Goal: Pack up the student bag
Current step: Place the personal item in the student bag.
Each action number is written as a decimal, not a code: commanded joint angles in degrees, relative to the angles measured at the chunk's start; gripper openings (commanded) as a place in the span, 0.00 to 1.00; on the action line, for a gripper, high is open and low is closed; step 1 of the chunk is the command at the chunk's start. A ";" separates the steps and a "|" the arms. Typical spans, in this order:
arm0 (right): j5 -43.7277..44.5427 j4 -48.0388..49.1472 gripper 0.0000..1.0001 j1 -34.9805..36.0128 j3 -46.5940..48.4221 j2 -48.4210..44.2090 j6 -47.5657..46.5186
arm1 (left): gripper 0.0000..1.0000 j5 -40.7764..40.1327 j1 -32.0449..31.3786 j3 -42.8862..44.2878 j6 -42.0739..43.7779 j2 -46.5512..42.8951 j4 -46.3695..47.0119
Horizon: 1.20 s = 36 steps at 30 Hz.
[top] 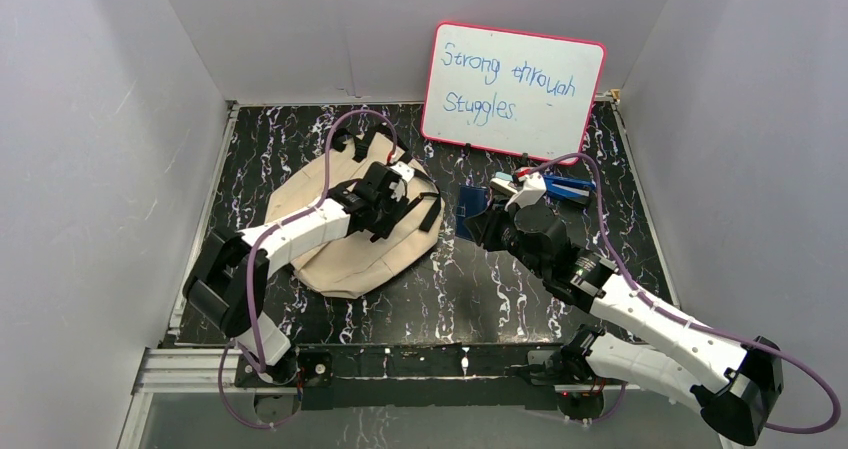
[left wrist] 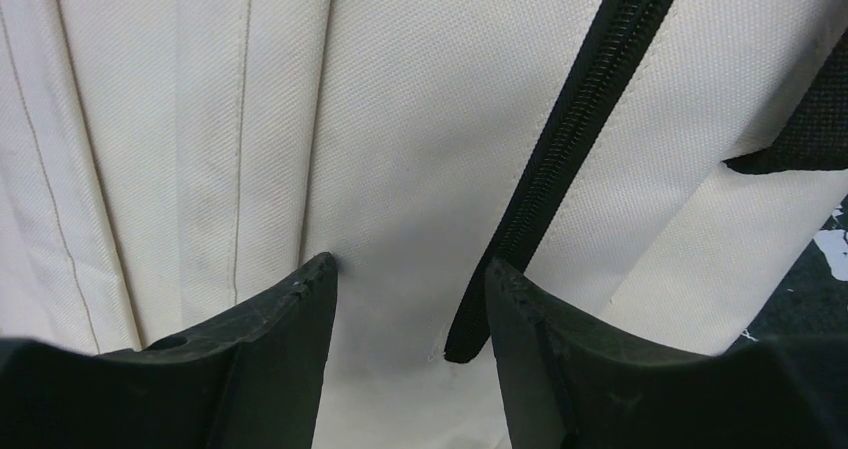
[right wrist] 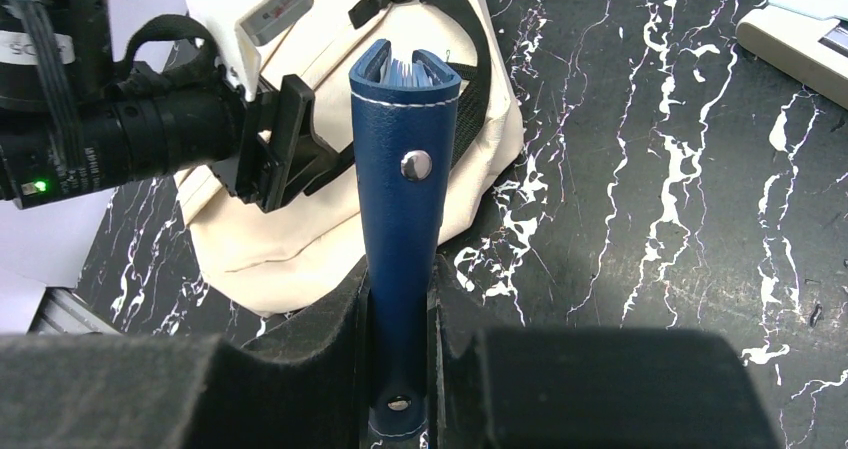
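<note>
Opening the student bag (top: 340,259) so the blue notebook (right wrist: 402,229) can go in.

The student bag lies flat on the bench (top: 480,289), nearer the left edge than the right, about halfway between the near and far edges. It is soft cream cloth with dark straps, and its black zipper (left wrist: 570,139) looks shut (I cannot see the pull). The left jaws are open, with 1 finger on each side of a bit of cloth by the zipper's end, not pinching it yet. The right jaws are closed tight on the blue notebook, held up just beside the bag. I think the step is opening the bag. Next, the left jaws need to catch the zipper or cloth and make a gap for the notebook.
</note>
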 commanded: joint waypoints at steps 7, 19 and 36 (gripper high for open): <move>0.38 3.27 0.00 0.02 -0.56 -1.07 0.55 | 0.56 8.39 -0.17 0.85 -0.38 -1.26 1.05; 0.19 3.62 0.00 -0.02 -0.66 -0.83 0.64 | 0.51 -3.17 -1.03 1.46 1.13 1.85 -0.55; 0.11 3.32 0.00 -0.02 -0.86 -1.02 0.90 | 0.17 -6.57 -0.87 3.06 -0.16 3.49 -1.70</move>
